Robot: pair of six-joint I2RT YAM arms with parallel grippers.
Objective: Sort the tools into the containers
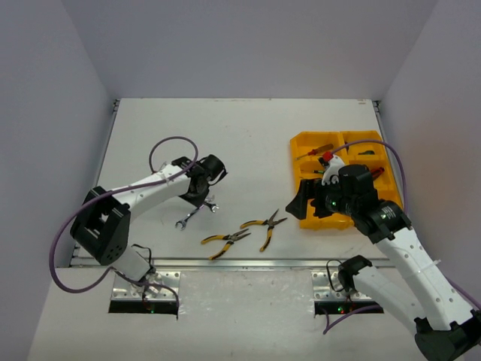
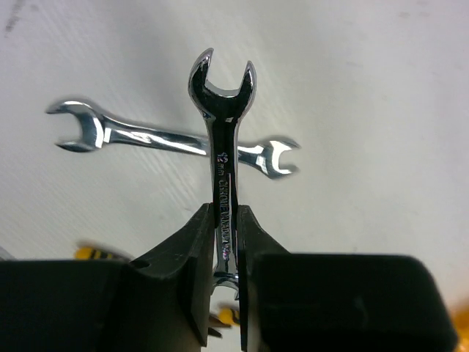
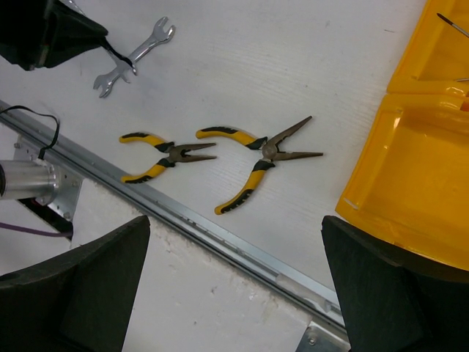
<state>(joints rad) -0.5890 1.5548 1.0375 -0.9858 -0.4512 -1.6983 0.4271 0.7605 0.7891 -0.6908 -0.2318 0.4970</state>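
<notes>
L arm point(image 1: 143, 192) reaches fwd, well left of the tray point(image 1: 302, 149); L gripper point(image 1: 204, 180) is clamped on a wrench point(image 2: 223, 125), shank pinched between both fingers point(image 2: 192, 257). R arm point(image 1: 406, 248) extends to the tray's near-left corner; R gripper point(image 1: 299, 204) has its jaws spread wide.

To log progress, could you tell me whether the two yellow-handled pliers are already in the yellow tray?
No, the smaller pliers and larger pliers lie on the table, outside the tray.

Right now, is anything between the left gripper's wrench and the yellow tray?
Yes: the right gripper hangs open at the tray's near-left corner, on the wrench's direct line. Two pliers lie flat on the table between.
</notes>
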